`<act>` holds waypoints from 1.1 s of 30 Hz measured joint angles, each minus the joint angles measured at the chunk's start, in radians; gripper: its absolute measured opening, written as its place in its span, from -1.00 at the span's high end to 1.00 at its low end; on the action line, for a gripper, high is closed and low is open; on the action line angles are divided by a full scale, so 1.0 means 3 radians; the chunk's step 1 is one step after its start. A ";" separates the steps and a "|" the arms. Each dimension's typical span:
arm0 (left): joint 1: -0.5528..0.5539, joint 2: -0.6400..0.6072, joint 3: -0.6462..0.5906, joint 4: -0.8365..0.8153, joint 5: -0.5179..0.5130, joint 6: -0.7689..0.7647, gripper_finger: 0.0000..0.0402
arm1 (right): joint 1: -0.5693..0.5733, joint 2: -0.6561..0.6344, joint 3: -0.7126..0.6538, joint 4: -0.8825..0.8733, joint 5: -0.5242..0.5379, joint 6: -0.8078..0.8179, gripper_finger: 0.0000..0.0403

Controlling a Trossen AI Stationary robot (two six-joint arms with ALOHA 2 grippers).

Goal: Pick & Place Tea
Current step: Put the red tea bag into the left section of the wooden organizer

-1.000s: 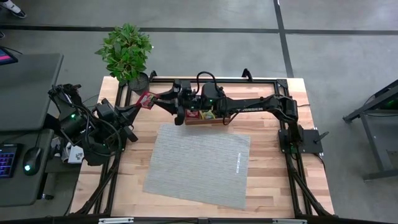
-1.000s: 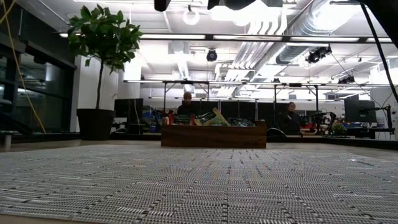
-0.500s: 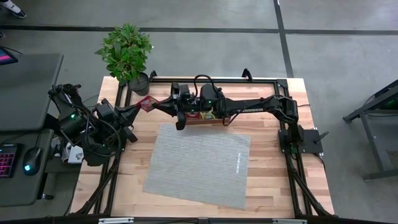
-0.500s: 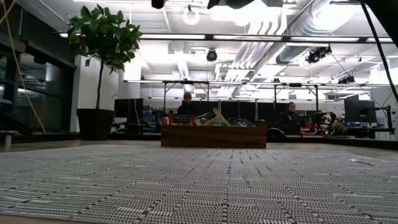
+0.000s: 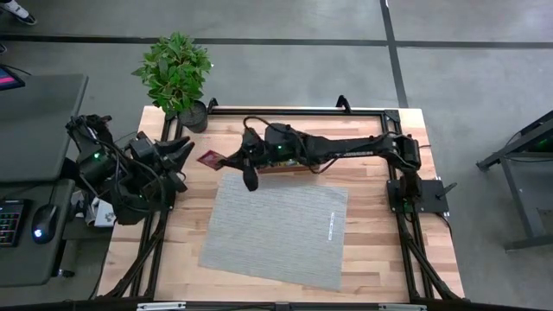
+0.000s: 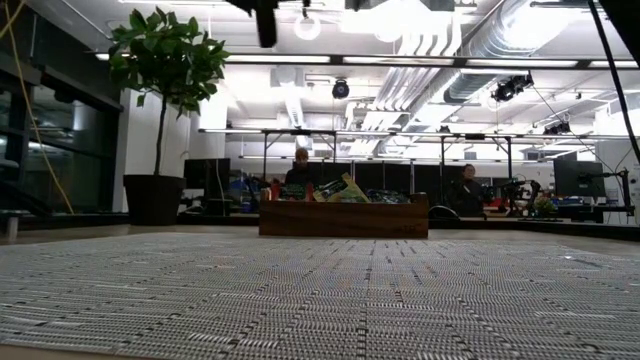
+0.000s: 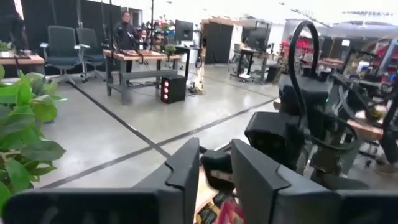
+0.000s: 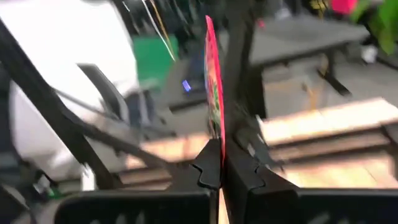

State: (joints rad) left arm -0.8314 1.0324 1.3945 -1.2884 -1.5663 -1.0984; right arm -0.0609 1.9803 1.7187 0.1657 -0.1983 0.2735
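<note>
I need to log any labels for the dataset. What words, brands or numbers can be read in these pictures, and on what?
None can be read.
Right arm: pale lettering along it, too small to read.
Grey mat: a line of pale marks near one edge, too small.
Red tea sachet in the right hand: seen edge-on and blurred, no print legible.

Grey concrete floor [image 5: 449,86], potted plant [image 5: 175,71] nearby

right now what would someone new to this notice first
A red tea sachet is pinched edge-on in the right tool, held over the bare wood just past the grey mat's far left corner. The left tool sits open close beside it, empty. Behind them, the wooden tray of sachets stands near a potted plant.
</note>
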 joint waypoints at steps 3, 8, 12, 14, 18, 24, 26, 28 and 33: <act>0.0000 -0.0055 0.0000 -0.0013 0.0142 0.0091 0.47 | 0.0010 -0.0114 0.0001 -0.0586 0.0115 -0.0156 1.00; 0.0001 -0.0072 0.0000 -0.0011 0.0478 0.0333 0.43 | 0.0010 -0.0375 0.0019 -0.1728 0.0294 -0.0389 1.00; 0.0004 -0.0056 0.0000 -0.0007 0.0608 0.0490 0.43 | -0.0011 -0.0483 0.0155 -0.2593 0.0349 -0.0662 1.00; 0.0004 -0.0052 0.0000 -0.0002 0.0676 0.0558 0.43 | -0.0014 -0.0495 0.0308 -0.2957 0.0380 -0.0763 1.00; 0.0004 -0.0052 0.0000 -0.0004 0.0931 0.0752 0.43 | -0.0014 -0.0513 0.0670 -0.3668 0.0523 -0.0951 1.00; 0.0128 -0.0050 0.0000 0.0029 0.1282 0.1007 0.43 | -0.0063 -0.0513 0.1161 -0.4477 0.0554 -0.1096 1.00; 0.0279 -0.0029 0.0000 0.0101 0.1512 0.1185 0.43 | -0.0083 -0.0513 0.1263 -0.4658 0.0555 -0.1128 1.00; 0.0483 -0.0006 -0.0001 0.0267 0.1776 0.1520 0.43 | -0.0104 -0.0513 0.1339 -0.4790 0.0554 -0.1140 1.00; 0.1105 0.0193 -0.0001 0.0979 0.2536 0.2636 0.43 | -0.0124 -0.0513 0.1387 -0.5039 0.0526 -0.1140 1.00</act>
State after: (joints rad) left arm -0.4999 1.0903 1.3941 -0.9948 -0.8055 -0.3075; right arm -0.0981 1.8263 2.1349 -1.3460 -0.0406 -0.0685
